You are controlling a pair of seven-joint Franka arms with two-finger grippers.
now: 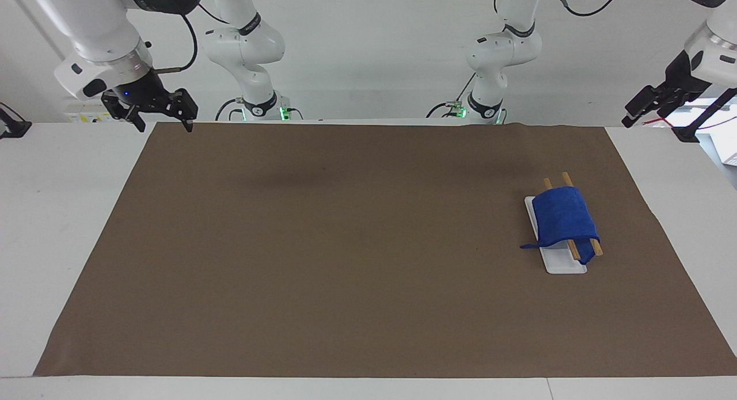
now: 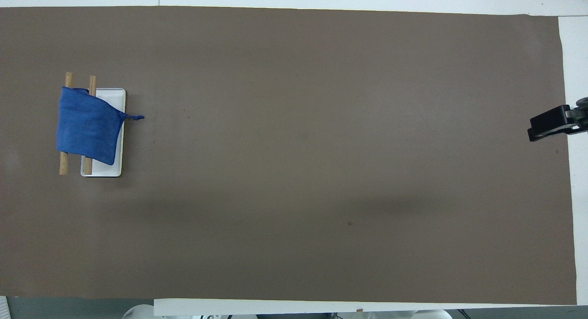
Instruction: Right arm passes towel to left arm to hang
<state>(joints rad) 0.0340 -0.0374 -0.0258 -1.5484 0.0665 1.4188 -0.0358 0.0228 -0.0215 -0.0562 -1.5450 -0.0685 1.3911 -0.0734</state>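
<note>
The towel (image 1: 564,220) drapes the rack (image 1: 567,178), well apart from both spread hands.

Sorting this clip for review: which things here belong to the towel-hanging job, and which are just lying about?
Job:
towel, draped over the two wooden rods of the rack on its white base
left gripper, open, raised off the mat's left-arm end
right gripper, open, over the mat's edge at the right arm's end

Lying about:
brown mat
</note>
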